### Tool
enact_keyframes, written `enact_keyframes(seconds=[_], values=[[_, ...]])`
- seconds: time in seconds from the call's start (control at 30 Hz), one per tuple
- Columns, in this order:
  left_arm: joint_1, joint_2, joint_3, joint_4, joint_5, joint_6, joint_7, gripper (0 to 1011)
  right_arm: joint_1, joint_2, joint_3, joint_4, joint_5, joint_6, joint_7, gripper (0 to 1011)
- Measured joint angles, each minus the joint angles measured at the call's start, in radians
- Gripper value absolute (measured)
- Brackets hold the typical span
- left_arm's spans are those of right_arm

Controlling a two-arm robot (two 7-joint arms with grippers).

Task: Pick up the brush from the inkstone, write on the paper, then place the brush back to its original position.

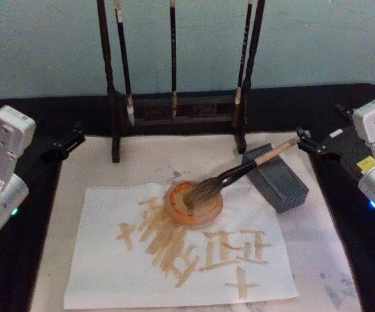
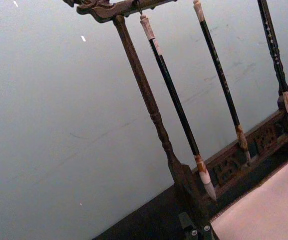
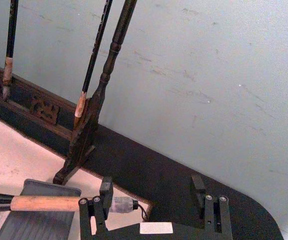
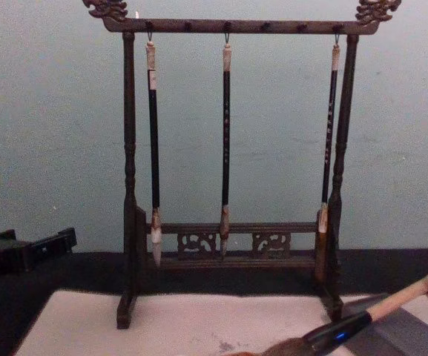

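Observation:
The brush [image 1: 239, 172] lies slanted: its tan shaft rests on the dark grey inkstone [image 1: 281, 185] and its bushy bristles sit in an orange dish [image 1: 174, 198]. In front lies the white paper [image 1: 109, 273], marked with tan strokes. My right gripper [image 1: 306, 142] hovers at the brush's whitish end, open. In the right wrist view this gripper [image 3: 151, 186] has its fingers wide apart, with the brush [image 3: 44, 203] ending beside one finger [image 3: 104, 192] above the inkstone [image 3: 39, 220]. The left gripper [image 1: 64, 144] is parked at the far left, off the mat.
A dark wooden brush rack [image 4: 128, 185] stands at the back with three thin brushes [image 4: 225, 141] hanging from it. A pinkish felt mat [image 1: 330, 260] with grey smudges underlies the paper. Black table surface [image 1: 18, 260] flanks the mat on both sides.

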Motion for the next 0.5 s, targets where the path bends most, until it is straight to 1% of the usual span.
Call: enact_keyframes(seconds=[0.5], values=[[0.0, 0.0, 0.0, 0.0, 0.0, 0.0, 0.0, 1002, 0.0, 0.0, 0.0, 0.0, 0.0, 0.0, 0.0, 1000]])
